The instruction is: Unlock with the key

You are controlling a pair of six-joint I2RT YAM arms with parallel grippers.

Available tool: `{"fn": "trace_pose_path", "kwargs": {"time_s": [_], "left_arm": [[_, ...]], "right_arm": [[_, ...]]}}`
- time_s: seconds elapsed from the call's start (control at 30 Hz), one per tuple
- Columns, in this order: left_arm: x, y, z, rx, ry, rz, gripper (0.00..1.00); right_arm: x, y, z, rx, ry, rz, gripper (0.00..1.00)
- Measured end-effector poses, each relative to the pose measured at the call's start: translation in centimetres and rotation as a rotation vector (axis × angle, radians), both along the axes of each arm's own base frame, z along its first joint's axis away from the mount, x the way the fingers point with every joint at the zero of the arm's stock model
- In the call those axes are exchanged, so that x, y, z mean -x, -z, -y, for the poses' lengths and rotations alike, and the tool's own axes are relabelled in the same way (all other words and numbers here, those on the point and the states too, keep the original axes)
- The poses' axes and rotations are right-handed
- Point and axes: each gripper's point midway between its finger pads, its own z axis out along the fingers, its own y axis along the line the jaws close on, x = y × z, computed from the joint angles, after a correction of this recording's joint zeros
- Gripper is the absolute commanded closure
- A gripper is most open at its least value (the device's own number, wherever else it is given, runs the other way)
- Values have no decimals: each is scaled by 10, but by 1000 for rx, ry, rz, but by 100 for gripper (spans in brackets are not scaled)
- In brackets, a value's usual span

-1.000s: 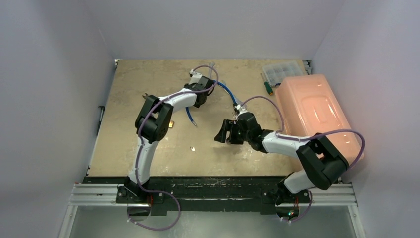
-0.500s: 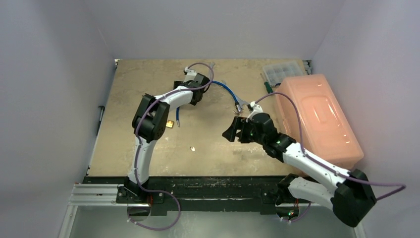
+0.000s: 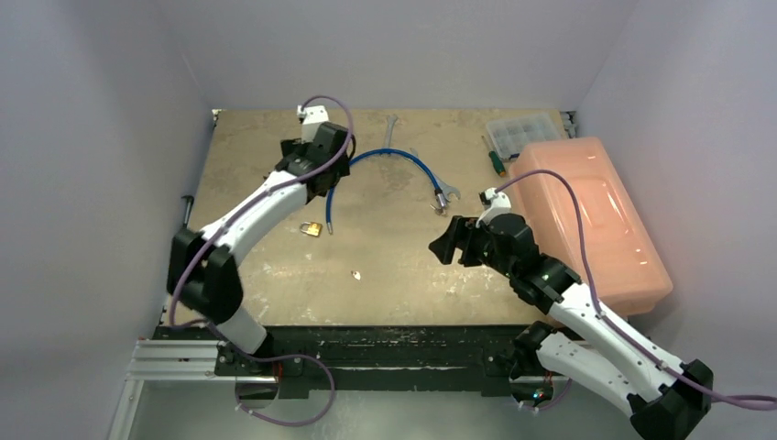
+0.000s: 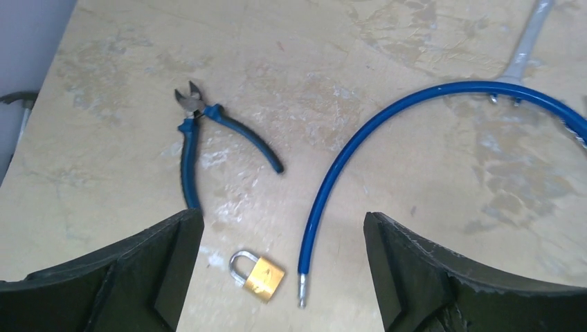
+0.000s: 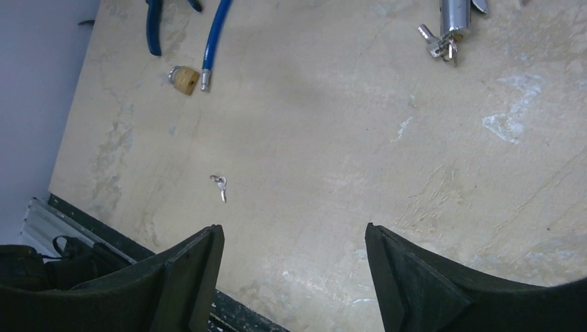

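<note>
Meanwhile, left claw (image 4: 277, 232) has been swung toward the tabletop's (image 3: 412, 284) far-left corner and right claw (image 5: 292, 232) pulled rightward. Both are spread empty. Key (image 5: 220, 185) is left unmoved by the near edge.

My top camera looks down from behind over the whole table (image 3: 403, 293), and both nearer wrist cameras face down, sharing the padlock (image 4: 257, 275), the right also catching the key (image 5: 220, 187).

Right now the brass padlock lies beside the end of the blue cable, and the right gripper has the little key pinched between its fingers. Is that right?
Not quite. The padlock does lie beside the end of the blue cable, but the right gripper is open and holds nothing. The key lies loose on the table, apart from both fingers, as the right wrist view shows.
</note>
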Motion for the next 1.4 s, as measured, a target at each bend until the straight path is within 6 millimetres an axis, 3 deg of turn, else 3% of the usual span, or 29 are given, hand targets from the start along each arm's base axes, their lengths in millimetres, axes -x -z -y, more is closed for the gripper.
{"fn": "trace_pose_path", "kwargs": {"time_s": [0.07,0.17,0.37,0.47,0.6,0.73,0.97,1.23,1.4], "left_arm": [[18,-22,-6,42,9,36,7],[49,-45,-19,80,17,59,2],[99,-62,-46,68,26,43,1],[124,-59,-62,39,37,68,1],[155,-44,-80,44,46,103,1],[160,-56,-91,37,1,163,1],[172,-83,-116,39,-116,287,1],[198,-117,-145,93,-229,454,1],[207,-125,-154,109,-260,499,1]], "right_arm": [[1,-10,1,5,-19,31,15],[3,-21,-5,5,-74,63,2],[10,-24,-32,37,-239,77,1],[17,-25,-61,87,-344,86,1],[25,-28,-119,144,-511,123,1],[19,-24,-167,189,-612,159,2],[-18,-11,-237,267,-686,209,2],[-58,18,-288,374,-734,234,4],[-76,28,-317,411,-781,268,13]]}}
